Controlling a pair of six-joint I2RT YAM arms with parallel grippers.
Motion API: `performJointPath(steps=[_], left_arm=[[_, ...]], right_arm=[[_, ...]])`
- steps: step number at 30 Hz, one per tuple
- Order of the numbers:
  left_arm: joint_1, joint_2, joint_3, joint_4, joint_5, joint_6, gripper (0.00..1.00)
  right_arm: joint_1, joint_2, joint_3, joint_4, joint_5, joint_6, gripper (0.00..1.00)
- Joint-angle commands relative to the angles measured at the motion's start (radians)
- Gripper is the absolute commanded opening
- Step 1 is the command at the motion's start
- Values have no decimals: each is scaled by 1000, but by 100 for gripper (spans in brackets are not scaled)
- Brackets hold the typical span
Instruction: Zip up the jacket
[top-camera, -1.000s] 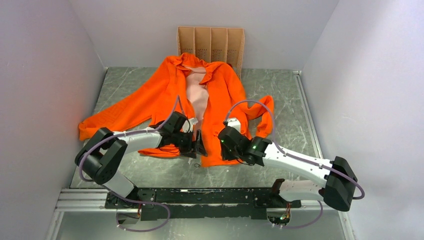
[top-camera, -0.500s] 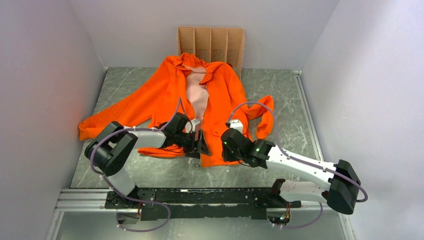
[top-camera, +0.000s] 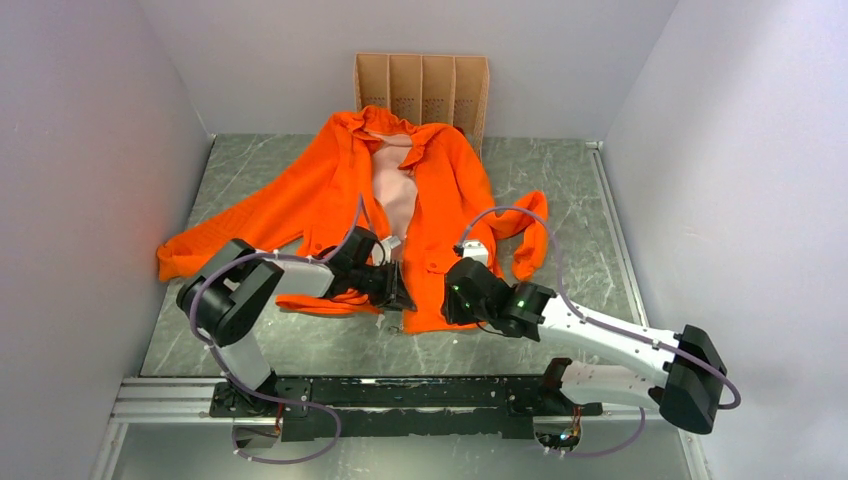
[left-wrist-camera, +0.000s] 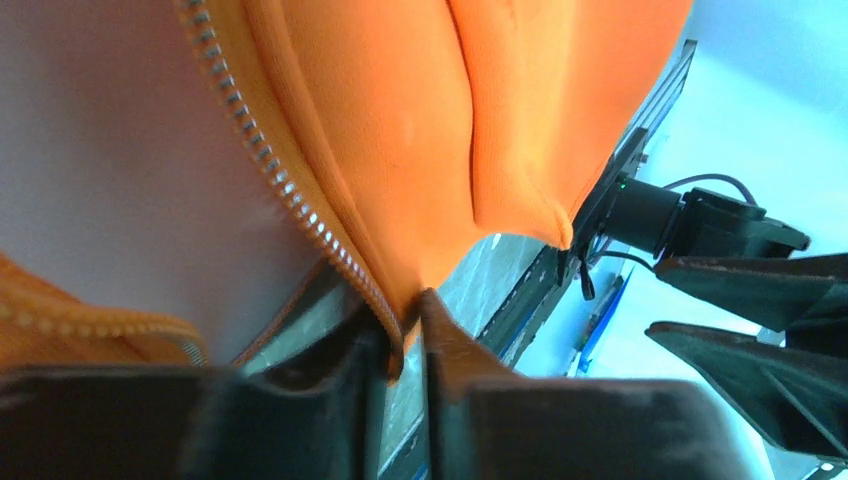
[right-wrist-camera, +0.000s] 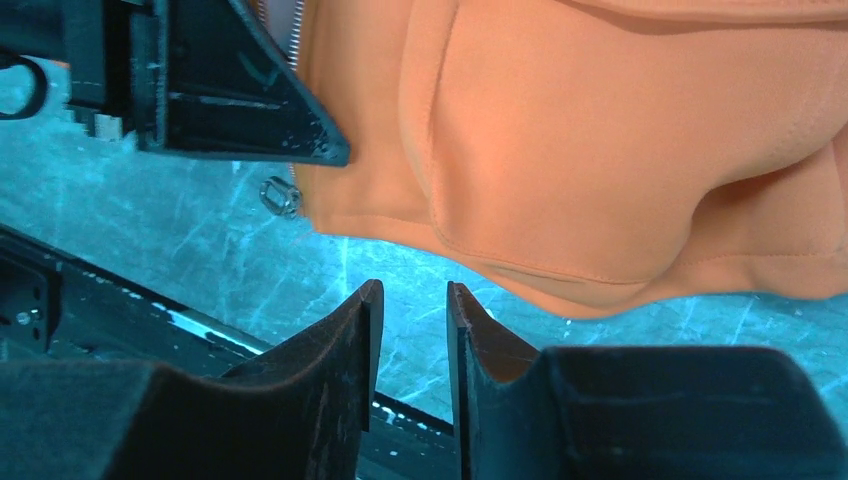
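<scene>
Since 1 second ago the left arm's elbow has swung inward, toward the middle of the table. The left gripper (top-camera: 398, 293) has stayed at the bottom of the front opening of the large bright orange fabric jacket (top-camera: 330, 190). The right arm has drawn slightly toward its own side, and the right gripper (top-camera: 450, 306) sits over the lower hem of the other front panel. The jacket itself has not visibly shifted.

It lies spread on the grey-green marbled table (top-camera: 585, 200), open down the front with pale pink lining (top-camera: 392, 180) showing. The collar is at the far side, the hem is toward the arms, and the 2 sleeves lie out to either side.

In the left wrist view the left gripper (left-wrist-camera: 405, 335) is clenched on the jacket's front edge; the row of metal zipper teeth (left-wrist-camera: 262, 160) runs down into the pinch between its 2 black fingers (left-wrist-camera: 335, 395). In the right wrist view the right gripper (right-wrist-camera: 410, 335) holds nothing. Its 2 fingers (right-wrist-camera: 335, 365) stand slightly parted over bare table, just short of the hem. A small metal zipper slider (right-wrist-camera: 281, 196) lies on the table just beside the hem's corner.

A brown cardboard box (top-camera: 420, 85) with 4 upright compartments stands against the far wall. The collar lies at its foot, overlapping its lower edge in the top view, with no part of the jacket inside a compartment.
</scene>
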Motion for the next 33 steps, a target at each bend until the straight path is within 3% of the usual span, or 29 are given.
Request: performJointPath(steps=[1,12,23,33], left_arm=[[8,-9,-4,96,-13,0,10],[32,-109,13,258,45,-62,8],[54,-145,31,435,150,-160,8],[53,-198,12,440,166,-165,8]], right_arm=[[5,-52,-21,46,-20,18,33],[0,-196,-57,171,-80,-8,30],[-27,-191,-37,234,-177,19,51],[-83,-125,-56,297,-245,81,53]])
